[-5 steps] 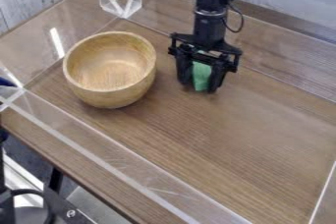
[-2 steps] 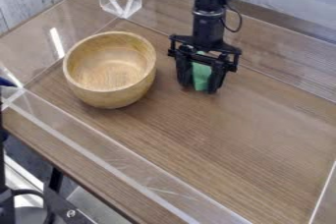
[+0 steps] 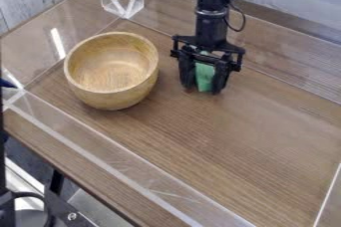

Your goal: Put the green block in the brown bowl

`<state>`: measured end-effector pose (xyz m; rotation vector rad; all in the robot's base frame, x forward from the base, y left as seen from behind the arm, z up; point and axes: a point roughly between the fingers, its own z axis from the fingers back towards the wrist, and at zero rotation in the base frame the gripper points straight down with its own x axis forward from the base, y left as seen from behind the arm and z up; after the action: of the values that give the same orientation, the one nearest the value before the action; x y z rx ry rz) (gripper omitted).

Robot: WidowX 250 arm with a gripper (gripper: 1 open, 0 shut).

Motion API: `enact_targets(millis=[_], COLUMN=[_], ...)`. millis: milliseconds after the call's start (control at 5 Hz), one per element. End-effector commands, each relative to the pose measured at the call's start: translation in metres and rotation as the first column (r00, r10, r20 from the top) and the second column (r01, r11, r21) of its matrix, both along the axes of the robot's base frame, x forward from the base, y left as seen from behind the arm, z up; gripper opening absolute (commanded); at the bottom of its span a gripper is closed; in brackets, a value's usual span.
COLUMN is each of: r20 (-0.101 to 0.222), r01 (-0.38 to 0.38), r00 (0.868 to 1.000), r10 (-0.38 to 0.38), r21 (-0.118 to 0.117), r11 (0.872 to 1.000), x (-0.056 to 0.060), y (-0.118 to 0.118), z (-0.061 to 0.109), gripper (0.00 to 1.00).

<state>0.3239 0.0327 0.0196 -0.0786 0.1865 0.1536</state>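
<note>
The green block (image 3: 205,76) lies on the wooden table, right of the brown bowl (image 3: 114,94). My gripper (image 3: 206,85) points down over the block, one black finger on each side of it. The jaws stand wider than the block, with a gap showing on either side, so the gripper is open and straddles it. The fingertips are down near the table surface. The bowl is upright, holds nothing, and stands about a finger's width clear of my left finger.
A low clear plastic wall (image 3: 80,146) runs along the table's front-left edge. A clear plastic bracket (image 3: 123,2) stands at the back left. The wooden tabletop (image 3: 226,151) extends in front and to the right.
</note>
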Motion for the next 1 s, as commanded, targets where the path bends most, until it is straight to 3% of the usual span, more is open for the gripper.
enact_targets(millis=[0,800], r20=[0.137,0.165], r01=[0.045,0.051], r00=[0.99,0.985], r10=[-0.046,-0.049], r21=[0.012,-0.009], r11=[0.999,0.999], x=[0.031,0.04], y=[0.013,0.017], z=[0.007,0.014], gripper=[0.0,0.0])
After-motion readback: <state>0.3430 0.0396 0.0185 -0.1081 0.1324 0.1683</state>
